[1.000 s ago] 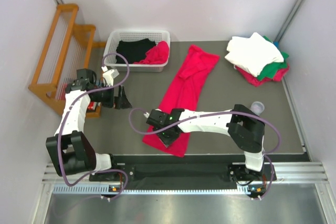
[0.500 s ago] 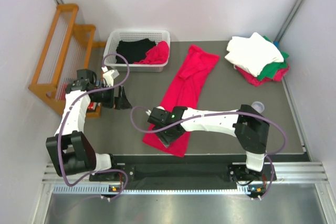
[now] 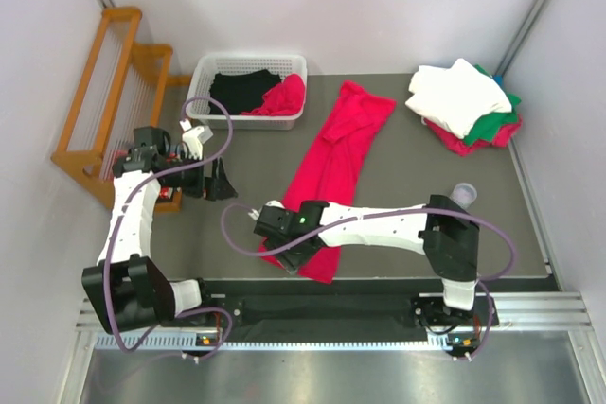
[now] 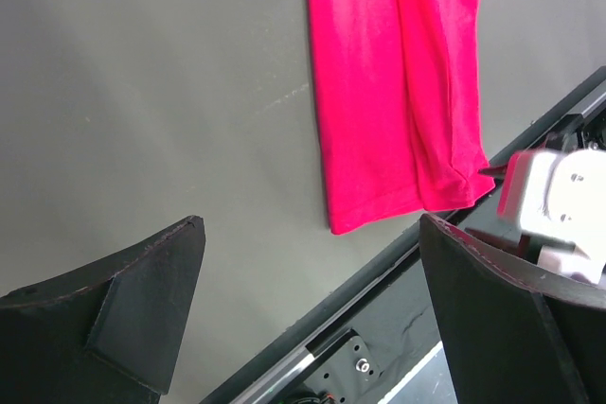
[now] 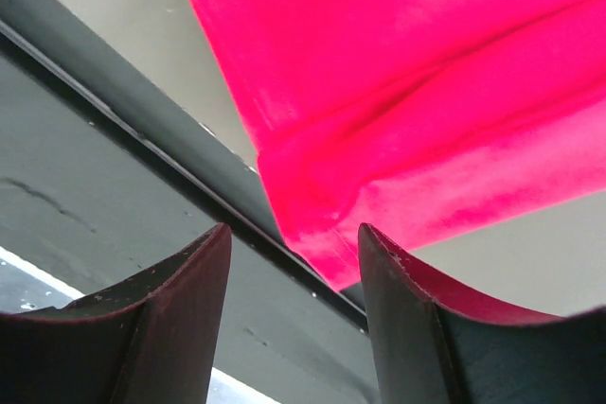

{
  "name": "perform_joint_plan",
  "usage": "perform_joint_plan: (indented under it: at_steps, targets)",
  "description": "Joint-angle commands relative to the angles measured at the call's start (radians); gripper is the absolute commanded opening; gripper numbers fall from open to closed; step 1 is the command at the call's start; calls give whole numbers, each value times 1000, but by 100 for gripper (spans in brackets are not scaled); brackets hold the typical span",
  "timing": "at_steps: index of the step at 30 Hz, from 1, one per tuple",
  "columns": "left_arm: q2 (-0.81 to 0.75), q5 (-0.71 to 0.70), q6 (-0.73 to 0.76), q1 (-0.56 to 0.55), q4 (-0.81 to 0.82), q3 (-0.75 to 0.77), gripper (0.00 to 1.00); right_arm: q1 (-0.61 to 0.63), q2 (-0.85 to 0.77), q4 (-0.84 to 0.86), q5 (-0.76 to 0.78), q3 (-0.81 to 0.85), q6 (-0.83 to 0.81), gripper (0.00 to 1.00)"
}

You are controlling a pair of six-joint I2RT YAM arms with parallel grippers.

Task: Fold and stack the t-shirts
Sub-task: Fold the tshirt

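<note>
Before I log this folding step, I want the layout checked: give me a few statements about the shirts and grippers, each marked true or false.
1. The crimson t-shirt lies as a long strip on the table. True.
2. The left gripper is clamped on that shirt. False: its jaws stand wide open over bare table.
3. The white basket holds a black garment and a red one. True.
4. The folded stack has a black shirt on top. False: a white one is on top.
5. The right gripper hovers at the strip's near corner, fingers apart. True.
</note>
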Motion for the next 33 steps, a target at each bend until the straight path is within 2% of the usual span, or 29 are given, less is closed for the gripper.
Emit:
perform_joint_plan:
  at_steps: [1,11,15,21,33]
  targets:
    - [-54,18,3,23,4,6,99,21,38,-18,3,66,-20,56]
    - [1,17,-3,139,11,8,99,22,81,5,-5,35,-38,54]
    - [8,17,0,144,17,8,99,21,81,12,-3,20,-42,49]
    - [6,17,-5,147,14,20,99,18,104,40,-20,-6,-45,36]
    - [1,23,6,150,5,32,99,1,110,43,-34,-16,-52,30]
